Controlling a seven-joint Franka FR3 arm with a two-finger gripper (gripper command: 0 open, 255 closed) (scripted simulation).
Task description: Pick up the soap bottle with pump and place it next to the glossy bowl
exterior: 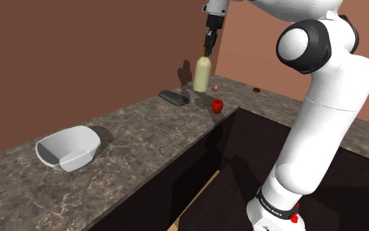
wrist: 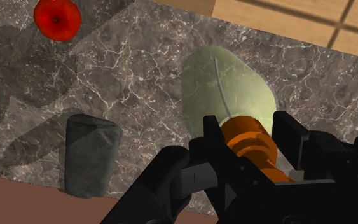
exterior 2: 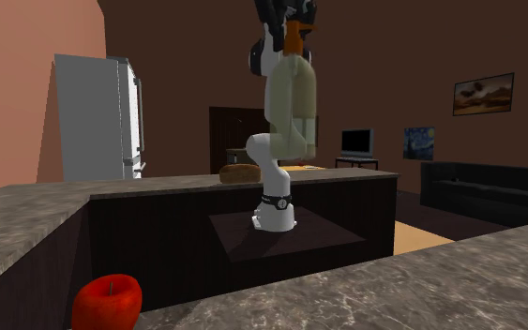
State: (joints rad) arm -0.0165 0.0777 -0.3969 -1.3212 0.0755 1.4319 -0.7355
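Observation:
The soap bottle [exterior: 203,73] is pale yellow-green with an orange pump [wrist: 250,143]. It hangs upright above the far end of the dark marble counter [exterior: 143,134], near the brown wall. My gripper [exterior: 209,47] is shut on the pump from above, and in the wrist view its fingers [wrist: 212,146] clasp the orange neck with the bottle body [wrist: 228,86] below. In the second exterior view the bottle [exterior 2: 292,103] is clearly off the surface under the gripper [exterior 2: 292,33]. The glossy white bowl [exterior: 68,147] sits on the counter far toward the shoulder view's left.
A red apple [exterior: 217,105] lies near the counter's inner edge, just below the bottle. A dark grey block [exterior: 174,98] lies between the bottle and the bowl. A deep dark recess [exterior: 242,164] cuts into the counter beside the arm. A loaf [exterior 2: 239,173] and a fridge [exterior 2: 98,117] stand behind.

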